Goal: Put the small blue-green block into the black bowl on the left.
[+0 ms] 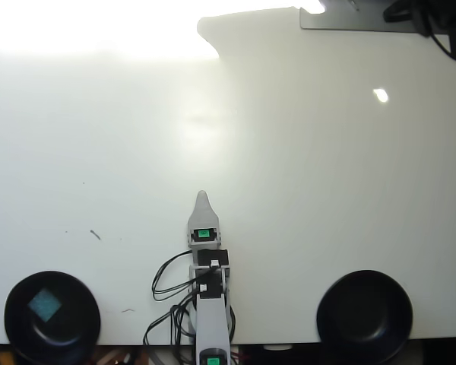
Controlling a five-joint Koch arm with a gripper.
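Note:
The small blue-green block [45,305] lies inside the black bowl [15,328] at the bottom left of the overhead view, a pale teal square on the bowl's floor. A second, like black bowl [364,315] stands at the bottom right and holds nothing I can see. My gripper [202,198] points up the picture from the bottom centre, between the two bowls and far from the block. Only one pale pointed tip shows, so its jaws lie one over the other and I cannot tell whether they are open or shut. Nothing shows in it.
The white table [289,190] fills the view, with strong glare at the top left. The arm's body and black cables [171,293] sit at the bottom centre. A grey plate and dark gear [410,15] stand at the top right corner.

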